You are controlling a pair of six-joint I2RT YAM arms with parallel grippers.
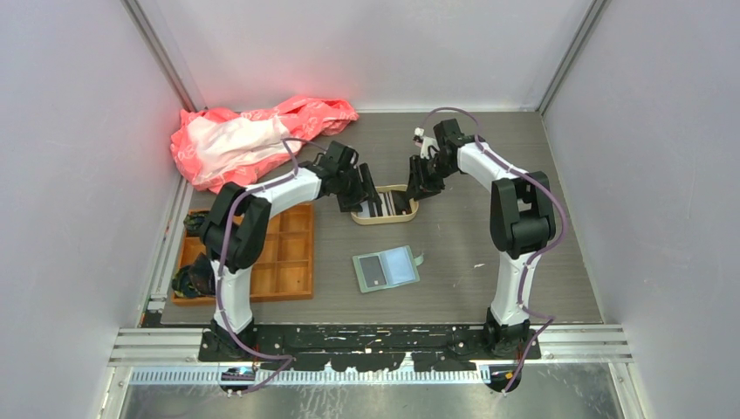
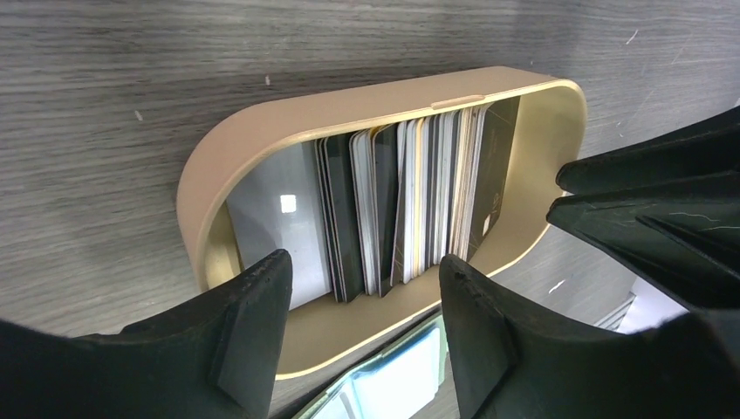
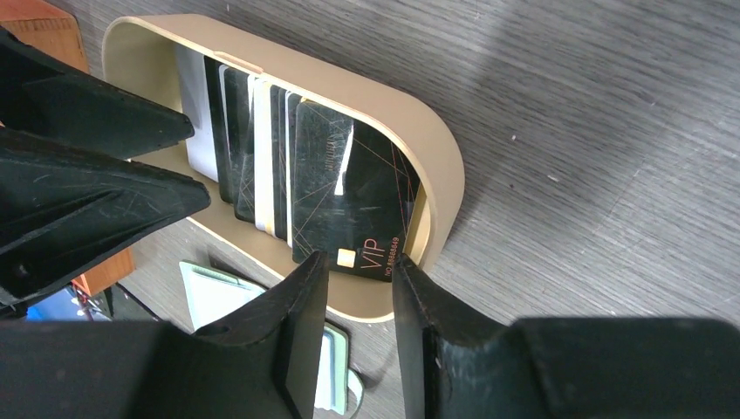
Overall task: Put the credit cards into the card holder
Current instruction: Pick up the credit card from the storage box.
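Left tool [image 2: 362, 271] wide, right tool [image 3: 359, 262] narrow, over one tray [image 2: 349, 100] of credit cards [image 2: 384, 201]; one card holder [image 1: 386, 269] nearby.

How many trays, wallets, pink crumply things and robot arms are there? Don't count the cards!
Trays: 2, the beige tray and the orange tray
Wallets: 1, the green wallet, lying open
Pink crumply things: 1, the pink bundle
Robot arms: 2, the left arm and the right arm
Total: 6
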